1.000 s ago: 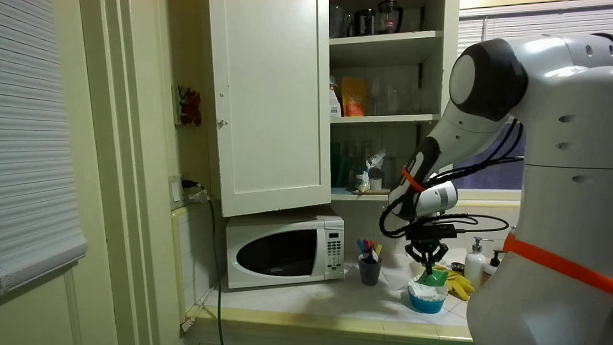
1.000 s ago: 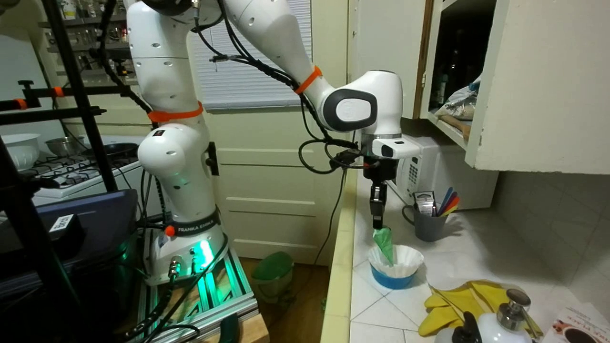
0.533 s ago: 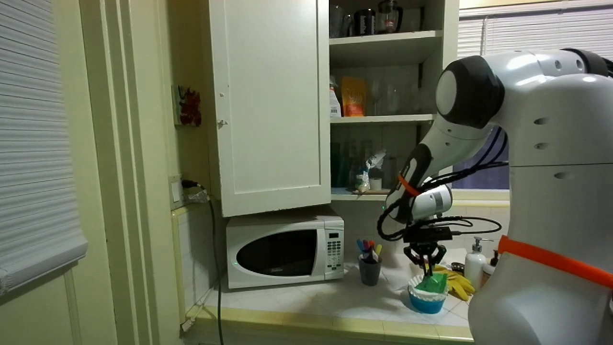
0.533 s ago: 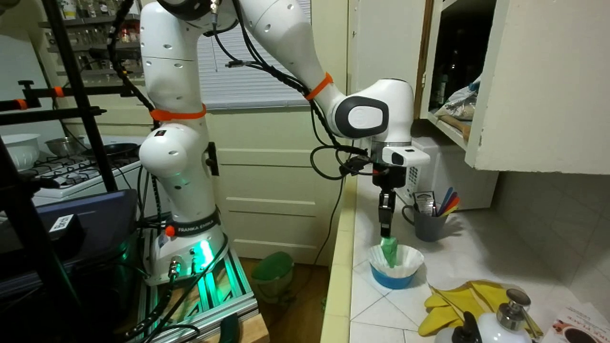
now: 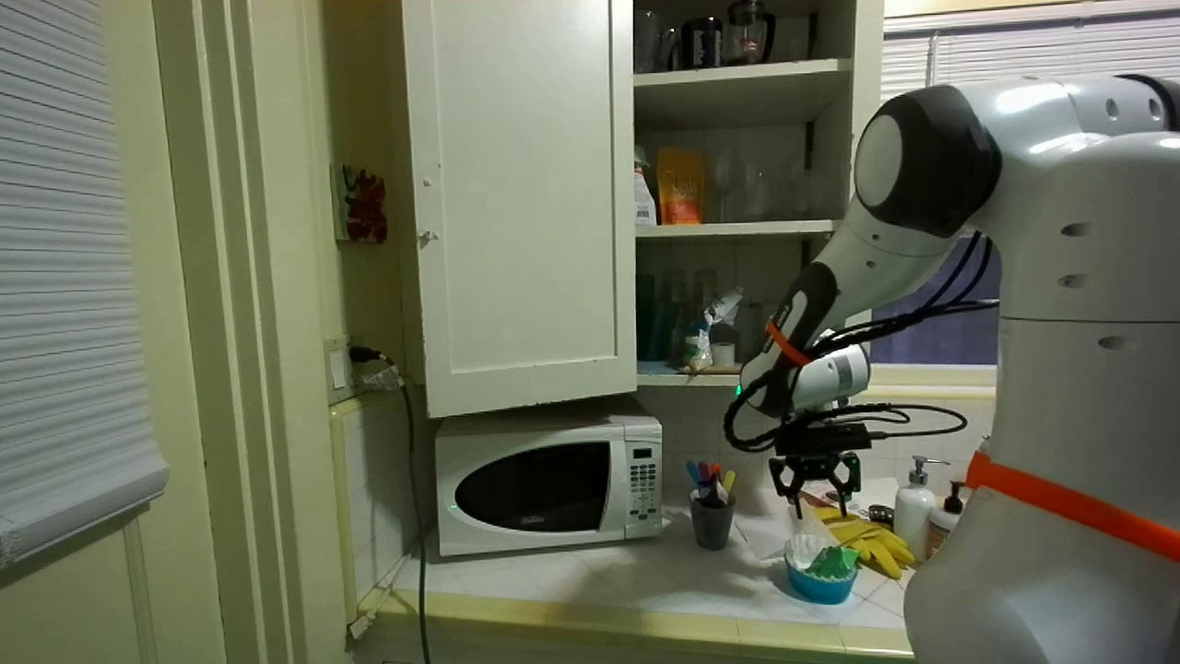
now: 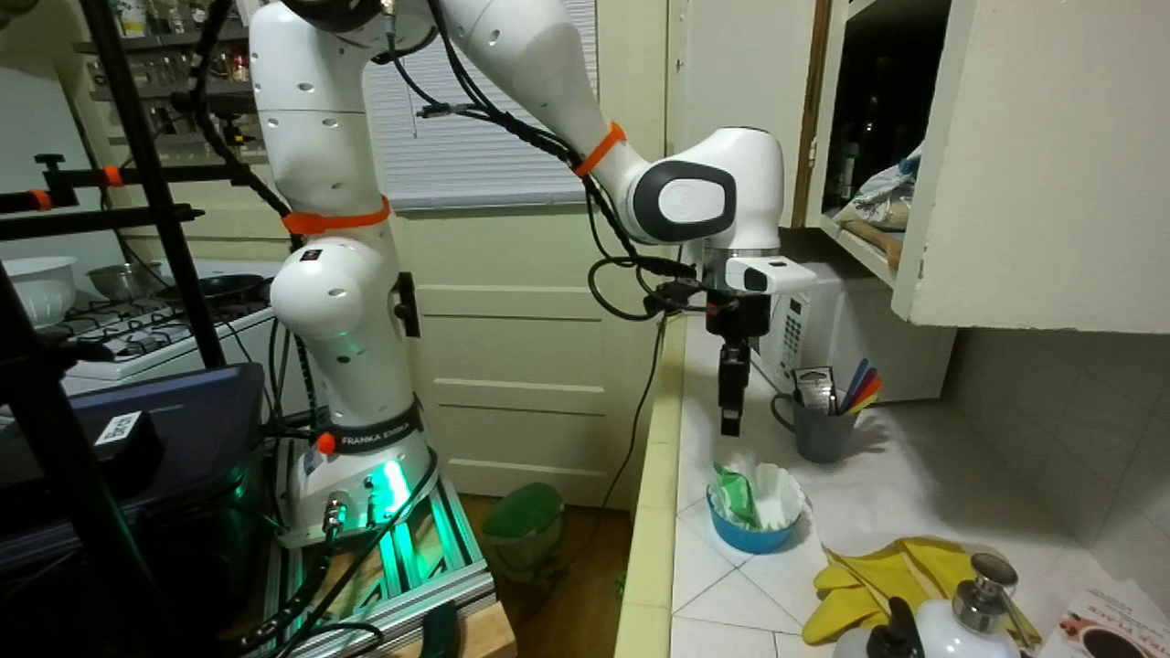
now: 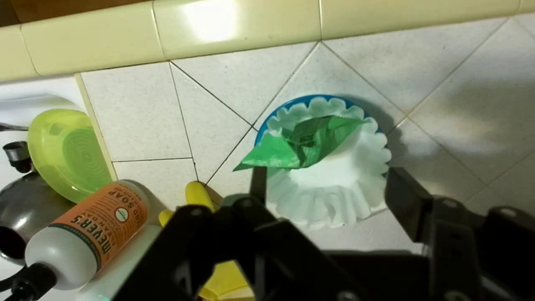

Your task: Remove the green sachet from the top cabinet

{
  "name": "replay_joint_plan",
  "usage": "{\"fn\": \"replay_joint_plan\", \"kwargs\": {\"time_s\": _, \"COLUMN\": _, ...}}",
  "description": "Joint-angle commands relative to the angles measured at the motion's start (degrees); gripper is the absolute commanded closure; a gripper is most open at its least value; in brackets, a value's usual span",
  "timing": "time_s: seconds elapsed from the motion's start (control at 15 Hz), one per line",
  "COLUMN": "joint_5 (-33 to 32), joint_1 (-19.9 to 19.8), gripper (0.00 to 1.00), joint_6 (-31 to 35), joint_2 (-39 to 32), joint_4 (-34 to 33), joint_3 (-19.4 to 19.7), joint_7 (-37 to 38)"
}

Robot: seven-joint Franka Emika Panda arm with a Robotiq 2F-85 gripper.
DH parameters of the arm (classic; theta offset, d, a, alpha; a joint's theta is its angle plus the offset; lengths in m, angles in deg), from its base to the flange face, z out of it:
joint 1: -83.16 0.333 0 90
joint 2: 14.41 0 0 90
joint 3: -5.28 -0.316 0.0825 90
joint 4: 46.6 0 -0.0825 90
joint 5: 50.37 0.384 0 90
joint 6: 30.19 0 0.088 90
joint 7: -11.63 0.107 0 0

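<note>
The green sachet (image 5: pixel 834 562) (image 6: pixel 735 497) lies crumpled inside a white paper liner set in a small blue bowl (image 5: pixel 820 587) on the counter. From above, in the wrist view, the sachet (image 7: pixel 319 140) leans over one side of the liner, a corner poking past the rim. My gripper (image 5: pixel 820 513) (image 7: pixel 328 182) hangs pointing down just over the bowl, its fingers spread apart with only air between them. A gap separates the fingertips from the sachet in both exterior views. The top cabinet (image 5: pixel 530 203) has its white door swung out, with its shelves showing.
Around the bowl are yellow gloves (image 6: pixel 900 580), soap bottles (image 5: pixel 915 507) and a grey mug (image 6: pixel 823 432) of coloured utensils. A white microwave (image 5: pixel 548 489) stands below the cabinet. The yellow-tiled counter edge (image 6: pixel 649 512) runs close by the bowl.
The gripper lowered the green sachet toward the bowl, then its fingers parted and let go. The sachet now rests in the liner, and the gripper has risen above it.
</note>
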Motion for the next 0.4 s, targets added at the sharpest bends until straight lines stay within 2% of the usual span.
{"fn": "replay_joint_plan", "kwargs": {"time_s": 0.0, "joint_5": -0.5, "joint_1": 1.2, "gripper": 0.0, "joint_6": -6.4, "joint_2": 13.9, "joint_4": 8.7, "joint_3": -1.1, "joint_7": -8.9}}
{"fn": "replay_joint_plan", "kwargs": {"time_s": 0.2, "joint_5": -0.5, "joint_1": 1.7, "gripper": 0.0, "joint_6": -11.7, "joint_2": 23.5, "joint_4": 14.0, "joint_3": -3.3, "joint_7": -15.9}}
{"fn": "replay_joint_plan", "kwargs": {"time_s": 0.27, "joint_5": 0.1, "joint_1": 0.8, "gripper": 0.0, "joint_6": -9.6, "joint_2": 15.3, "joint_4": 8.5, "joint_3": -3.3, "joint_7": -11.8}}
{"fn": "replay_joint_plan", "kwargs": {"time_s": 0.33, "joint_5": 0.1, "joint_1": 0.9, "gripper": 0.0, "joint_6": -10.6, "joint_2": 18.2, "joint_4": 10.2, "joint_3": -3.9, "joint_7": -13.3}}
